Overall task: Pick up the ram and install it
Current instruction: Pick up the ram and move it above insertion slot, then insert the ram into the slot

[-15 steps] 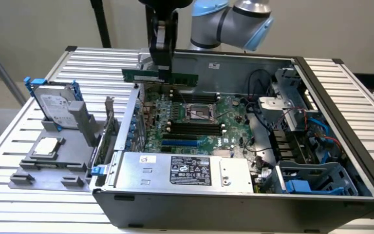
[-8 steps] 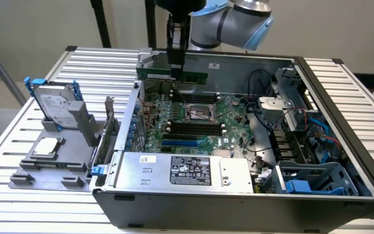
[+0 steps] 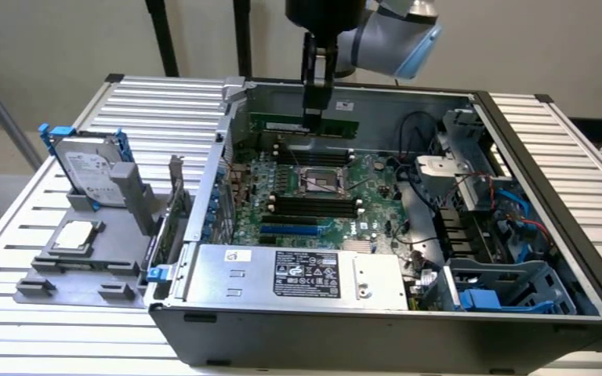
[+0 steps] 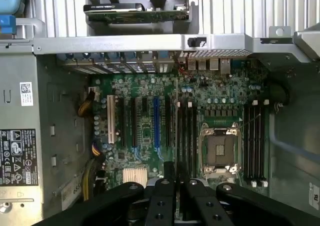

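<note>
My gripper (image 3: 317, 114) hangs over the back of the open computer case, shut on the ram (image 3: 280, 125). The ram is a long, thin green stick held level and on edge, well above the motherboard (image 3: 369, 176). It hovers over the near memory slots, between the CPU socket (image 3: 322, 182) and the blue slot. In the wrist view the black fingers (image 4: 160, 196) sit close together with the ram's dark edge (image 4: 169, 170) between them. That edge lines up beside the black memory slots (image 4: 187, 136) next to the CPU socket (image 4: 220, 148).
A power supply (image 3: 301, 274) fills the case's near side, with cables and a blue drive cage (image 3: 500, 290) at the exterior view's right. Outside the case on the exterior view's left, a grey fixture (image 3: 81, 266) holds a hard drive (image 3: 87, 168) and an upright expansion card (image 3: 175, 196).
</note>
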Tool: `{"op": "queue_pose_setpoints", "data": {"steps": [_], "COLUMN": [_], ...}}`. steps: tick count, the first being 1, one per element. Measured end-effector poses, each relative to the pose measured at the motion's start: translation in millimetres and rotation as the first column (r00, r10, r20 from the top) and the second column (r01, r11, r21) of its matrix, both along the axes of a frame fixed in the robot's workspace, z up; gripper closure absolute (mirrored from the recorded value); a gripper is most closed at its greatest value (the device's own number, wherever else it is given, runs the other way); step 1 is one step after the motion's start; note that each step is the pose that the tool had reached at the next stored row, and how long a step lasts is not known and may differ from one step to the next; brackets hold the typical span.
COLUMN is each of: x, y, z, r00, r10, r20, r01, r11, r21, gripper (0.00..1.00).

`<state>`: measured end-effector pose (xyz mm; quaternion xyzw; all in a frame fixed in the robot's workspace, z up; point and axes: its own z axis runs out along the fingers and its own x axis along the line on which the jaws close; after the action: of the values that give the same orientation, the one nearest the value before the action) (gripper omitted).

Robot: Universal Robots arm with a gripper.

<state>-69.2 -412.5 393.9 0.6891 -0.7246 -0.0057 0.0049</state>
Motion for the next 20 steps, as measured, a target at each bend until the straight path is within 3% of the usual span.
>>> {"op": "queue_pose_setpoints", "data": {"steps": [9, 11, 20], "x": [36.2, 42.5, 42.8], "y": [13.3, 14.0, 14.1], "z": [-10.3, -10.5, -10.5], "r00": [1.0000, 1.0000, 1.0000], "r10": [0.000, 0.000, 0.000], "r20": [0.0001, 0.0001, 0.0002], "r01": [0.000, 0.000, 0.000], "r11": [1.0000, 1.0000, 1.0000], "r21": [-0.0001, -0.0001, 0.0000], "gripper": [0.87, 0.87, 0.87]}}
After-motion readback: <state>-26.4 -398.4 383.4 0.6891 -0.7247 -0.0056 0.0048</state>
